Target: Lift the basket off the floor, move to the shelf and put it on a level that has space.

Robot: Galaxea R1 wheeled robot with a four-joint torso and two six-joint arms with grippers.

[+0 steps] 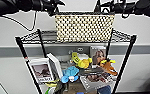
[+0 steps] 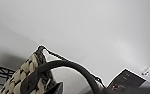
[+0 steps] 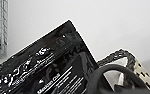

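White wall (image 1: 141, 32) is forming the background, with a grey band (image 1: 6, 51) running across it behind the shelf (image 1: 127, 58). Between the two claws, the basket (image 1: 84, 28) is sitting upright at the top level (image 1: 31, 37) of the shelf, its base appearing to rest on the mesh, though contact cannot be confirmed.

The left claw (image 1: 55, 7) is reaching to the basket's near left corner, at rim height. The right claw (image 1: 104, 8) is positioned at the opposite rim corner. Whether either claw is spread or pinching the rim cannot be told, as the fingers are not distinguishable.

In the left wrist view, the basket (image 2: 23, 72) is showing at the lower left, with a dark curved handle (image 2: 71, 66) arching over its checkered side. In the right wrist view, a similar dark handle (image 3: 111, 72) is showing beside the woven edge (image 3: 141, 71), next to a glossy black package (image 3: 41, 67) bearing white print.

Below the claws, the next level is carrying a framed picture (image 1: 42, 71), a yellow toy (image 1: 82, 61), a blue toy (image 1: 69, 73), an orange toy (image 1: 108, 67) and a portrait photo (image 1: 98, 53).
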